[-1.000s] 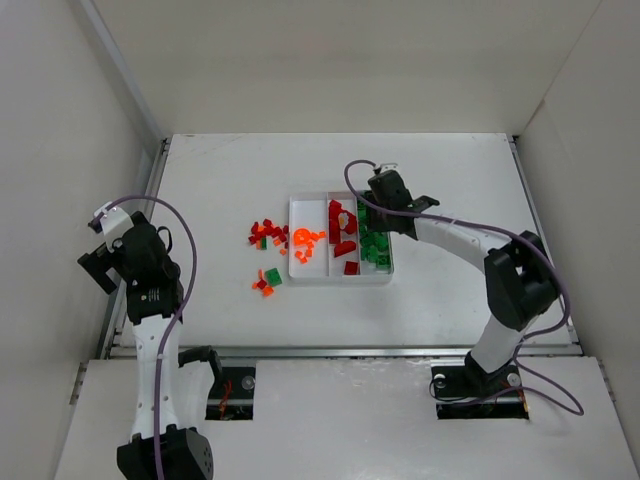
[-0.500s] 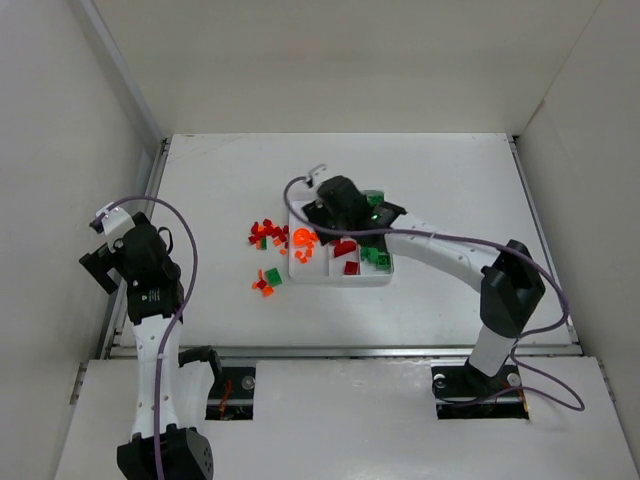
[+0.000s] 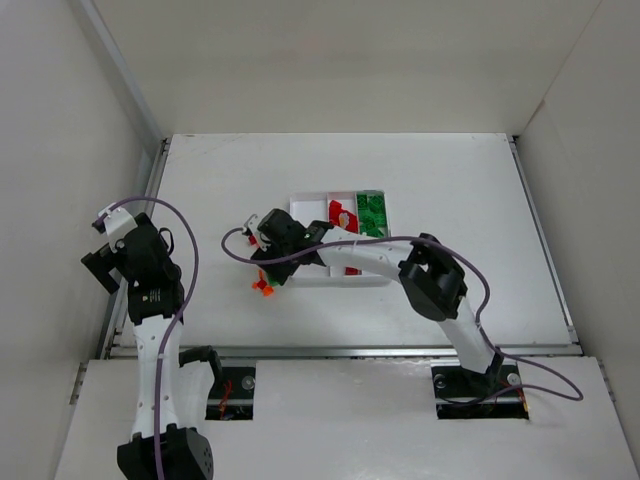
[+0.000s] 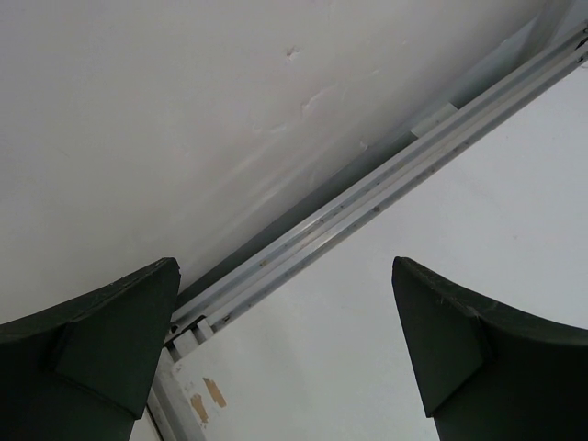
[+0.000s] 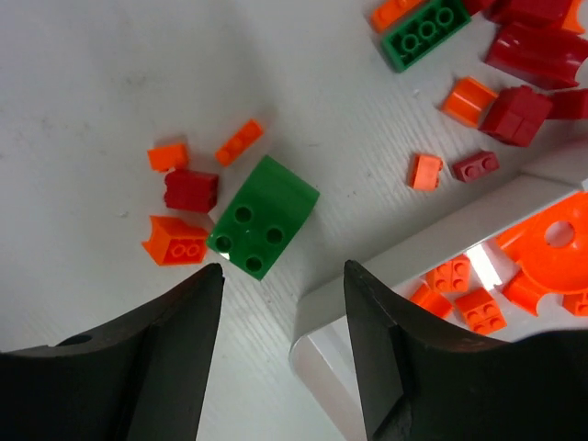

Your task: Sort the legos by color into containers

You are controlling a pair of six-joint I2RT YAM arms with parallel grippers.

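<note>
Left of the white tray point(image 3: 312, 205), above the loose legos on the desk point(image 3: 450, 180), hangs the right pincer point(image 5: 283, 274). Its two dark fingers point(image 5: 175, 358) stand apart with nothing between them, so it is released and empty.

Just beyond its tips in the wrist view lies a green brick point(image 5: 262, 225) with four studs and a rounded back, flat on the desk. To the left of it are a dark red brick point(image 5: 191, 190) and an orange brick point(image 5: 175, 241), close to each other. A small orange piece point(image 5: 167, 156) and a thin orange plate point(image 5: 239, 142) lie a little further. Well apart from these is a long green brick point(image 5: 425, 32), and near it are several dark red pieces point(image 5: 528, 50) and some orange ones.

One corner of the tray is just beside the right finger. Its nearest compartment point(image 5: 432, 243) holds orange legos point(image 5: 478, 308), among them a round piece point(image 5: 551, 248).

From the top camera, the right arm lies across the tray and hides much of it. The middle compartment shows dark red legos point(image 3: 342, 215) and the right one shows green legos point(image 3: 372, 210).

At the left edge of the desk is the left pincer point(image 4: 283, 276), well apart from all legos. Its fingers are spread wide, released, holding nothing. Between them only the side wall, a metal rail point(image 4: 367, 202) and the bare desk are seen.
</note>
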